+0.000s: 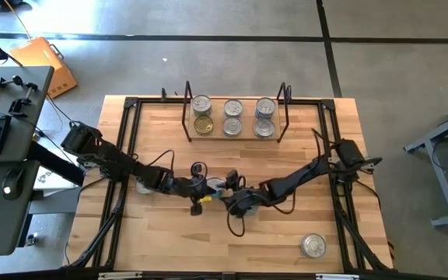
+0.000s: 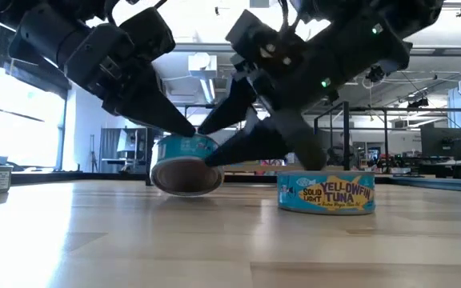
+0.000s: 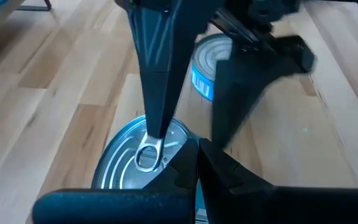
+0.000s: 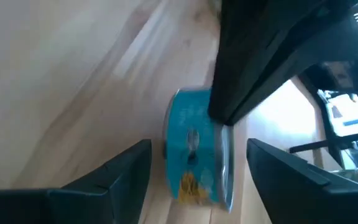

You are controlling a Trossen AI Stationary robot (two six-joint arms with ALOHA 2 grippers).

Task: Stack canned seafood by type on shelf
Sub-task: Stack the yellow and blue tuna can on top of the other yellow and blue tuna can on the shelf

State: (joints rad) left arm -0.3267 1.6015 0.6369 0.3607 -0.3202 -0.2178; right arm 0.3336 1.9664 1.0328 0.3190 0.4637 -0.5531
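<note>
Yellowfin tuna can (image 2: 326, 194) is sitting at lower right; tilted can (image 2: 186, 166) is being pinched by the clenched left claw (image 2: 184, 128), right claw (image 4: 197, 180) released.

The light-wood bench (image 1: 169, 225) carries the shelf (image 1: 233, 134) at its far edge, well beyond the fingers, with six tins (image 1: 232, 117) on its board in three pairs. Between the two arms' fingers lies a blue-labelled tuna can (image 2: 184, 164), tilted. A "Yellowfin Tuna" can (image 2: 326, 192) stands flat beside it. A lone silver-lidded tin (image 1: 313, 246) sits apart, near the front right corner.
</note>
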